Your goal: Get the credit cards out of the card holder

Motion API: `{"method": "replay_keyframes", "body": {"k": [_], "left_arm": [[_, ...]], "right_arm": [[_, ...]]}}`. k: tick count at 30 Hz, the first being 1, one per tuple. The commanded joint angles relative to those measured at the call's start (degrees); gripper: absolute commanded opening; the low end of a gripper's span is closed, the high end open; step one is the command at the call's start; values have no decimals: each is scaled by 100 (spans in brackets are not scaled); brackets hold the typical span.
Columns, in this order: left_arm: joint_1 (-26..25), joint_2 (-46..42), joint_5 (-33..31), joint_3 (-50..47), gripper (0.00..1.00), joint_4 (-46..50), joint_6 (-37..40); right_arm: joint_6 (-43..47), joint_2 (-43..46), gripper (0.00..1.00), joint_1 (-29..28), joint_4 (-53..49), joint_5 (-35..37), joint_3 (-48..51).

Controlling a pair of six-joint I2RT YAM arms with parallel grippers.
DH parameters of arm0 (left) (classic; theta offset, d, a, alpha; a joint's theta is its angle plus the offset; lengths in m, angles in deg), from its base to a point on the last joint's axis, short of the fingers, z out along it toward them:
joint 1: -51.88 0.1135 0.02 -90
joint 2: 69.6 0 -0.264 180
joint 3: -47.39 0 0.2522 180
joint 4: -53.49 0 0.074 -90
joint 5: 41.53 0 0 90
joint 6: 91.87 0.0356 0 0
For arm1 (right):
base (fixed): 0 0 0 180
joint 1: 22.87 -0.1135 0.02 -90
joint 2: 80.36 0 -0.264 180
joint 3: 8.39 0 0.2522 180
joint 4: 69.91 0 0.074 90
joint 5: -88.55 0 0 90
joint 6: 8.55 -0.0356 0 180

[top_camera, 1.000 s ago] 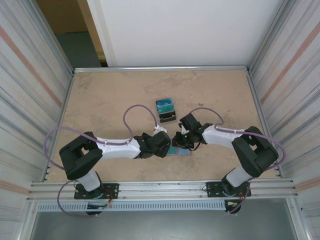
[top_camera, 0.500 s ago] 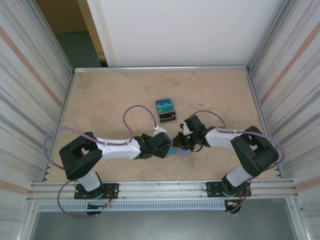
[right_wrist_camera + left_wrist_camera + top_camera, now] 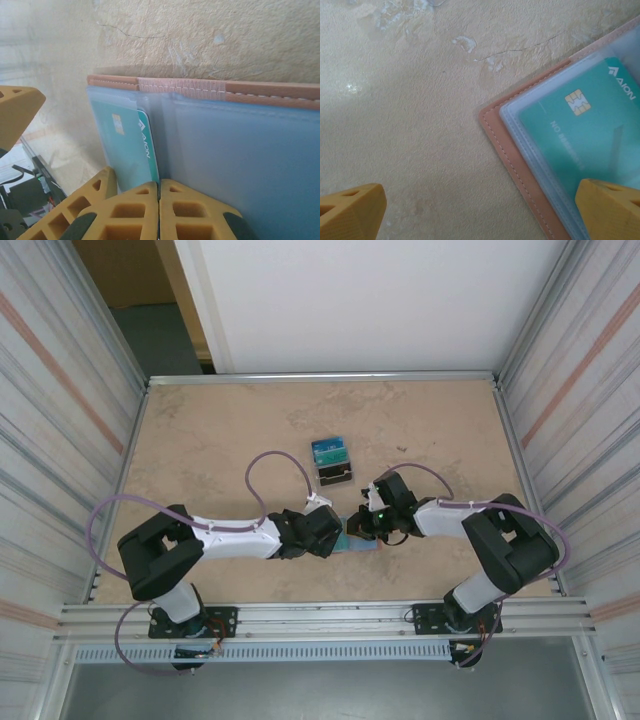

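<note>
Your left gripper [image 3: 480, 212]: spread wide, one finger over the card holder's [image 3: 510, 150] corner | your right gripper [image 3: 159, 197]: pressed together at the teal credit card's [image 3: 127, 145] edge | holder: open flat on the table [image 3: 410, 100], between both grippers.

Probably a lab test cell: beige tabletop [image 3: 220, 440] fenced by corrugated metal walls [image 3: 60, 440] and aluminium rails [image 3: 320, 612].

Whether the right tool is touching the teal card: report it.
Touching. The right wrist view shows the right tool shut, the teal card running edge-first into the seam between its fingers.
</note>
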Motion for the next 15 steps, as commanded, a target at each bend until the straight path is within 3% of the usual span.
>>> {"method": "replay_keyframes", "body": {"k": [1,15], "left_arm": [[-67,64,99,-4,99,369,-73],[-66,191,142,37,99,380,-74]], "right_arm": [[-13,180,6,29,88,-265,100],[256,293,5,310,-172,-256,154]]}}
